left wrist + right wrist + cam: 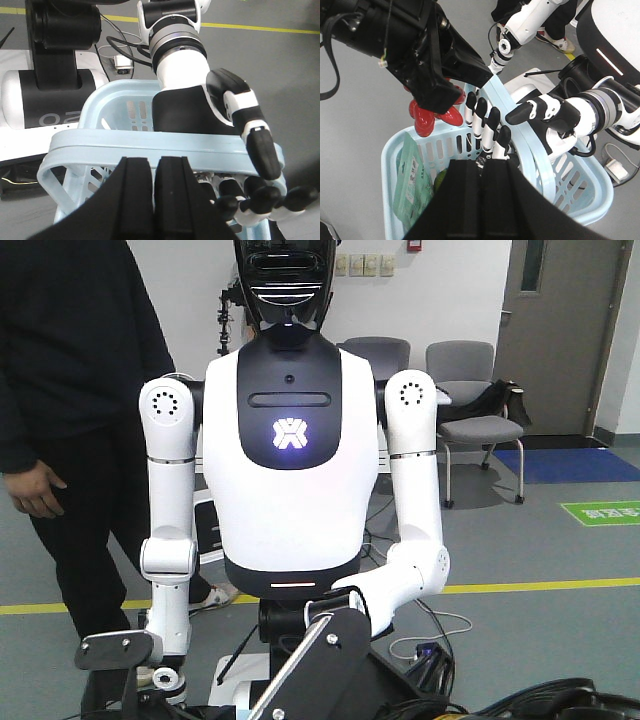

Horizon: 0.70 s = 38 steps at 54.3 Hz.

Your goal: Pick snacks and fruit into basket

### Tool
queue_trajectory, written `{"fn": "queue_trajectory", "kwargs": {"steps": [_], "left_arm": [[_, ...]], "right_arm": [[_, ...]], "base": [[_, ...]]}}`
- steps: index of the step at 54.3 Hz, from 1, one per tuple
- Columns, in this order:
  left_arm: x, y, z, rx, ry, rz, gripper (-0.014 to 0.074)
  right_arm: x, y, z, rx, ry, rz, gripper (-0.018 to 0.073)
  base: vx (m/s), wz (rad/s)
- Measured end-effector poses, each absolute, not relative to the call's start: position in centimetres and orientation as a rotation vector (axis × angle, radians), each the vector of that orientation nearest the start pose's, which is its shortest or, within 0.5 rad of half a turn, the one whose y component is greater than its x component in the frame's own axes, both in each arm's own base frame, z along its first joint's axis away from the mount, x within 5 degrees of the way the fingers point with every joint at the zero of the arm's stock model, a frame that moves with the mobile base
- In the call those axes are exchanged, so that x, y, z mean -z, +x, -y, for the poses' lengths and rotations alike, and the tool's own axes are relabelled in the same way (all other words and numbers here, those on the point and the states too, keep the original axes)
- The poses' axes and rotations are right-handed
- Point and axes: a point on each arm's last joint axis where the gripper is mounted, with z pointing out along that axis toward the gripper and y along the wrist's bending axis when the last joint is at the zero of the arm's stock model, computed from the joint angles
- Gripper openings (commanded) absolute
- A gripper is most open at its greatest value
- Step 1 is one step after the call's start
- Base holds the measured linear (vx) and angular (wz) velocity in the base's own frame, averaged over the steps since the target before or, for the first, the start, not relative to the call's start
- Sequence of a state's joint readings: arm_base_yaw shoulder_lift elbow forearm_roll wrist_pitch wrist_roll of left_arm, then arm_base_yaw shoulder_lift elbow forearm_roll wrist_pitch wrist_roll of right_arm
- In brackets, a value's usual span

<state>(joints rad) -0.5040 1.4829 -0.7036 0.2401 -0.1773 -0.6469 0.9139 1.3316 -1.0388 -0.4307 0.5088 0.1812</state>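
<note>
The light blue basket hangs by its handle from a white-and-black humanoid hand. A teal snack pouch stands inside against the left wall, with a green fruit beside it. My right gripper is shut and empty just above the basket's inside. My left gripper is shut with nothing showing between its fingers, its tips close to the handle. Something glossy and red shows under my left arm by the basket's far rim; what bears it is hidden.
The humanoid robot stands right in front and its forearm reaches over the basket. A person in black stands at the left. Grey chairs stand behind. Cables lie on the grey floor.
</note>
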Motion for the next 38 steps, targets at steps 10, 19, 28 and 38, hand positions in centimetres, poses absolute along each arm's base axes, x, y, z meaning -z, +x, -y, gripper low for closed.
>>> {"fn": "queue_trajectory", "kwargs": {"steps": [10, 19, 28, 38], "left_arm": [[-21.1, 26.4, 15.0, 0.587, 0.129, -2.161, 0.0196], [-20.8, 26.5, 15.1, 0.59, 0.13, -2.162, 0.023], [-21.0, 26.5, 15.5, 0.63, 0.117, -2.135, 0.0248], [-21.0, 26.2, 16.0, 0.654, 0.118, -2.138, 0.0248]], "right_arm": [[-32.1, 19.2, -21.8, -0.16, -1.086, -1.952, -0.001], [-32.1, 19.2, -21.8, -0.16, -1.086, -1.952, -0.001], [-32.2, 19.2, -21.9, -0.166, -1.085, -1.944, -0.001], [-32.3, 19.2, -22.1, -0.182, -1.08, -1.925, -0.001]], "base": [[0.0, 0.0], [0.0, 0.0], [0.0, 0.0], [0.0, 0.0]]}}
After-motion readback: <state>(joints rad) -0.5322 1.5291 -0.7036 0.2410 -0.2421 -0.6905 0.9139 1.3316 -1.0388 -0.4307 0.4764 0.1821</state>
